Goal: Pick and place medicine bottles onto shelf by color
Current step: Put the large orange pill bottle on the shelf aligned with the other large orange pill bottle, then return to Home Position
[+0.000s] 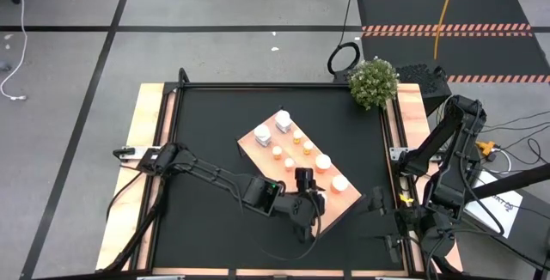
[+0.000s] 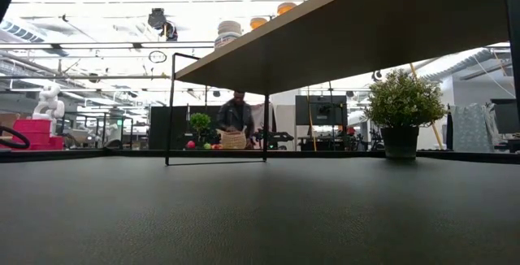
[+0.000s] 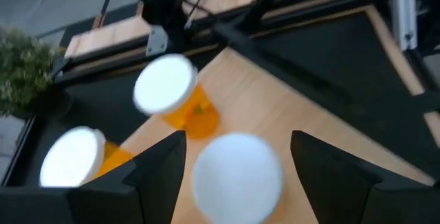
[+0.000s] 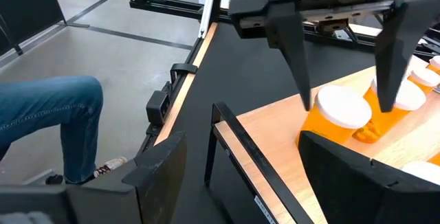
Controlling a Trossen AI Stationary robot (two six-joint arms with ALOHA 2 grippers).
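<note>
While the left gripper [image 1: 308, 196] hung spread wide over an orange bottle [image 1: 303, 177] at the shelf [image 1: 258, 138]'s lower edge, centre frame, the right gripper [image 1: 375, 201] waited open at lower right on the worktop [image 1: 206, 125].

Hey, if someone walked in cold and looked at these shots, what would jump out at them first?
Probably the pale wooden shelf lying at an angle in the middle of the black table, dotted with small white-capped medicine bottles. Next, the left gripper open over the shelf's near end, straddling a white-capped bottle. Then the potted plant at the table's far right corner, while the right arm waits at the right edge.
</note>
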